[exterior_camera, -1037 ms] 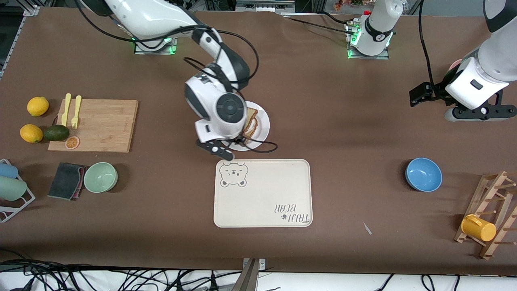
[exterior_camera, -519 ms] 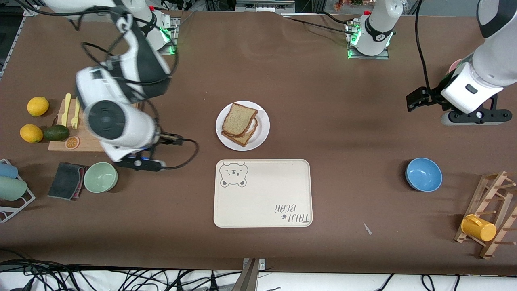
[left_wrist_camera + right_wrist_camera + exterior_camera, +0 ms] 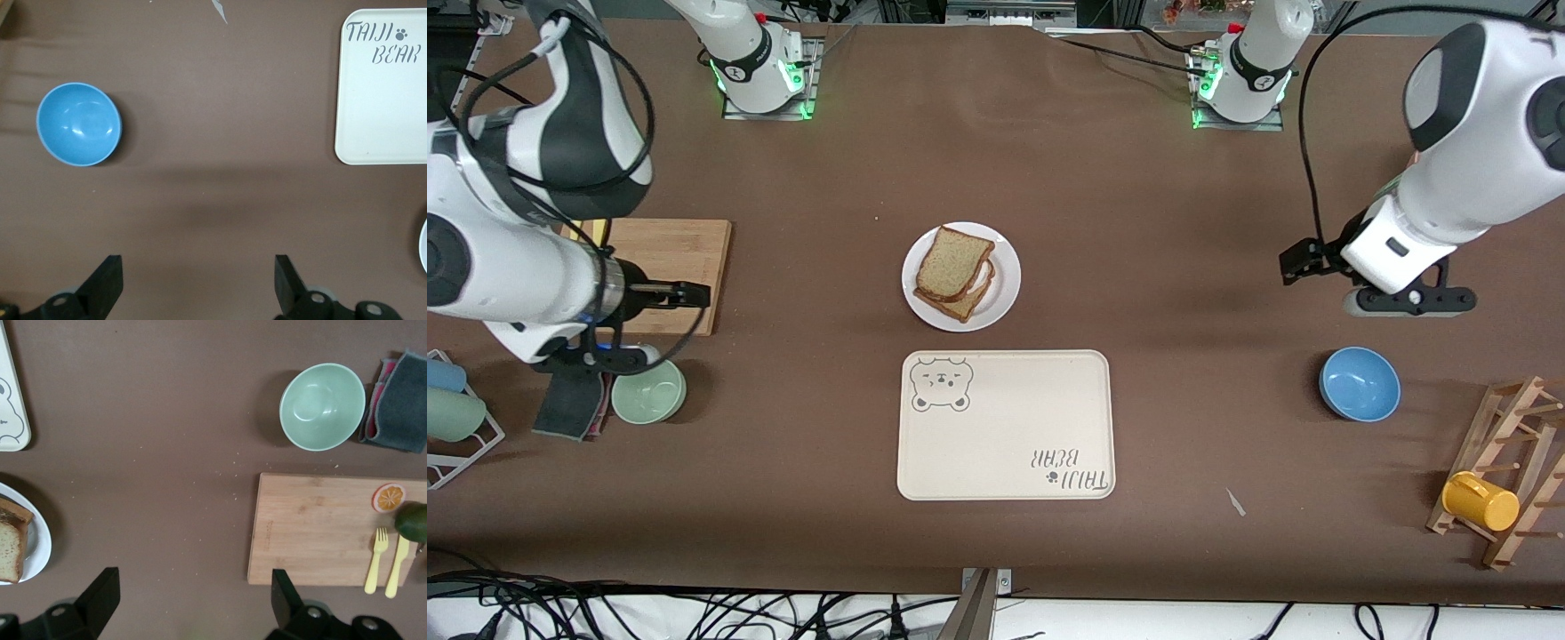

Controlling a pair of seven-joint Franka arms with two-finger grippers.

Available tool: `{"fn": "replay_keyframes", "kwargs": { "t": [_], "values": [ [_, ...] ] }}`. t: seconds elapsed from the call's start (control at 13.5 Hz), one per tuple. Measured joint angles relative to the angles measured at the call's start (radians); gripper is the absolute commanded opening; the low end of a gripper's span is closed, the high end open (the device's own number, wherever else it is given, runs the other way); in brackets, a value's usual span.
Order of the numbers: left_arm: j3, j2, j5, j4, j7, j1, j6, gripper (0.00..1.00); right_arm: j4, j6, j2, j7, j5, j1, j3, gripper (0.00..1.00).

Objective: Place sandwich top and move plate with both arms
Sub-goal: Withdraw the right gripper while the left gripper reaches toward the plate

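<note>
Both released tools (image 3: 193, 283) (image 3: 190, 597) have drifted across the brown table (image 3: 1138, 267).

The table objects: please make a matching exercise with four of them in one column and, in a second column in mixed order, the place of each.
Things:
1. sandwich top
2. blue bowl
3. yellow mug
4. green bowl

Places:
A. beside the dark folded cloth
B. on the white plate
C. hanging on the wooden rack
D. alone on the brown table, toward the left arm's end

Pairs: 1-B, 2-D, 3-C, 4-A
</note>
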Motion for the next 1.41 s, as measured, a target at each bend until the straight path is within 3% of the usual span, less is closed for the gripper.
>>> {"fn": "replay_keyframes", "kwargs": {
  "t": [0.3, 0.44, 0.59, 0.74, 1.04, 1.26, 1.41],
  "values": [
    [-0.026, 0.028, -0.002, -0.113, 0.0, -0.019, 0.158, 1.0, -0.38, 0.306, -0.216, -0.096, 0.034, -0.001, -0.113, 1.0],
    [-0.05, 0.056, -0.003, -0.158, 0.0, -0.026, 0.24, 1.0, -0.486, 0.368, -0.3, -0.167, 0.053, 0.001, -0.173, 1.0],
    [-0.075, 0.089, -0.047, -0.186, -0.002, -0.033, 0.318, 1.0, -0.484, 0.326, -0.355, -0.215, 0.058, 0.021, -0.242, 1.0],
    [-0.082, 0.12, -0.146, -0.207, 0.0, -0.048, 0.374, 1.0, -0.428, 0.221, -0.389, -0.227, 0.059, 0.032, -0.274, 1.0],
    [-0.084, 0.17, -0.34, -0.215, 0.0, -0.094, 0.422, 1.0, -0.312, 0.098, -0.396, -0.228, 0.059, 0.032, -0.256, 1.0],
    [-0.115, 0.209, -0.514, -0.225, 0.004, -0.115, 0.481, 1.0, -0.306, 0.07, -0.392, -0.216, 0.059, 0.032, -0.206, 1.0],
    [-0.127, 0.231, -0.644, -0.235, 0.035, -0.138, 0.513, 1.0, -0.301, 0.07, -0.387, -0.216, 0.059, 0.03, -0.211, 1.0]
  ]
}}
